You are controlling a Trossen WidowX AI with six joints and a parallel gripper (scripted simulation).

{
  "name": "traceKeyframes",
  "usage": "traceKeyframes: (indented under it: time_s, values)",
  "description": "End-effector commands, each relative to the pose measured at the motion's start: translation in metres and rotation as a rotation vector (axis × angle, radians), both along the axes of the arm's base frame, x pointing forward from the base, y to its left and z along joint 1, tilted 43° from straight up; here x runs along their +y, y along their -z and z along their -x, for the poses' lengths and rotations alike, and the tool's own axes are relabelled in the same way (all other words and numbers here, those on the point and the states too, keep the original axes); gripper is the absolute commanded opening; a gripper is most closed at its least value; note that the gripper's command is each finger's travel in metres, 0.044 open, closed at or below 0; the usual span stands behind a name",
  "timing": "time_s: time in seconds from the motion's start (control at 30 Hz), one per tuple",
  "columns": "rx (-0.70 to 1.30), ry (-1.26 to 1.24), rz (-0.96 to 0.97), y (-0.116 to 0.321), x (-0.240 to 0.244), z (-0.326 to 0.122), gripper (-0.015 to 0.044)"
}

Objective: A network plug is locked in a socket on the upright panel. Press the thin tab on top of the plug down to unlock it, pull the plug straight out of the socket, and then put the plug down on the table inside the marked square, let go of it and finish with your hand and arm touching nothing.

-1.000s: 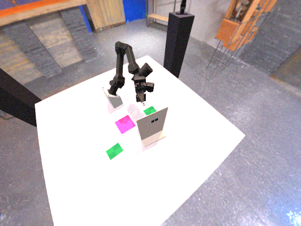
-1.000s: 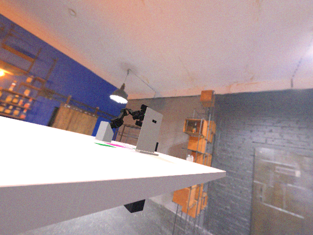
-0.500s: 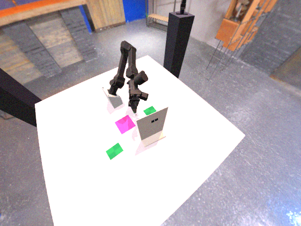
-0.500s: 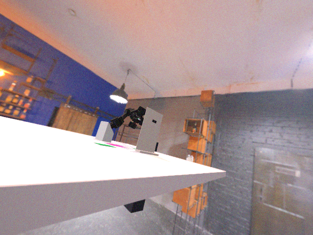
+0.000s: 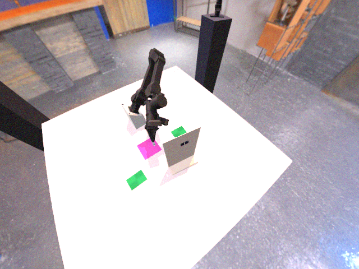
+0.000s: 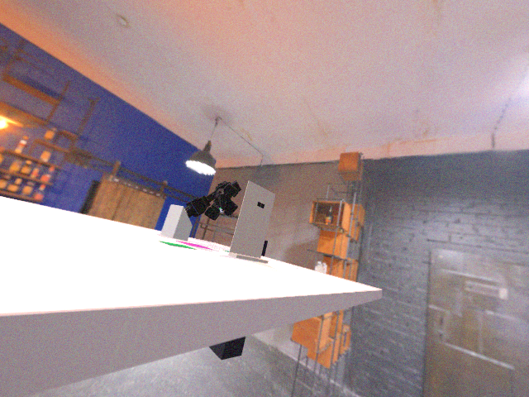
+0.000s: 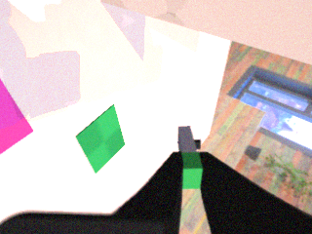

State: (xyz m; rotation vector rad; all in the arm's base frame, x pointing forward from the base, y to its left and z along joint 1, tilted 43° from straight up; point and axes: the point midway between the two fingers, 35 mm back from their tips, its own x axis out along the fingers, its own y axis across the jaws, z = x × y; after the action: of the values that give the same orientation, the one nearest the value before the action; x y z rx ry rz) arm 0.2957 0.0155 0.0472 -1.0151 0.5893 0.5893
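The plug (image 7: 191, 172) is a green block with a grey front part (image 7: 185, 138), held between the fingertips in the wrist view. My gripper (image 7: 189, 160) (image 5: 152, 140) is shut on it, out of the socket. In the top view the fingertips point down and appear above the edge of the magenta square (image 5: 145, 152) (image 6: 192, 245) (image 7: 9, 119); their exact height is hard to tell. The upright grey panel (image 5: 177, 153) (image 6: 250, 226) stands apart from the gripper, with two small dark openings (image 5: 184, 143) (image 6: 260, 205) near its top. In the exterior view the plug cannot be made out.
A green patch (image 5: 136, 180) lies on one side of the magenta square and another green patch (image 5: 178, 131) lies near the panel. One green patch (image 7: 102, 138) shows in the wrist view. A pale block (image 5: 137, 121) (image 6: 173, 222) stands beside the arm's base.
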Motion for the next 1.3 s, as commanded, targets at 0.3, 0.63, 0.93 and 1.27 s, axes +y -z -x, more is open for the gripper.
traceKeyframes:
  time_s: [0.3, 0.63, 0.93, 1.27]
  values:
    - [0.133, -0.147, -0.079, 0.045, 0.001, 0.026, 0.0000]
    - [0.187, -0.243, -0.183, 0.069, 0.005, 0.048, 0.0000]
    - [0.198, -0.311, -0.299, 0.081, 0.010, 0.068, 0.0000]
    - [0.195, -0.327, -0.333, 0.086, 0.014, 0.073, 0.0000]
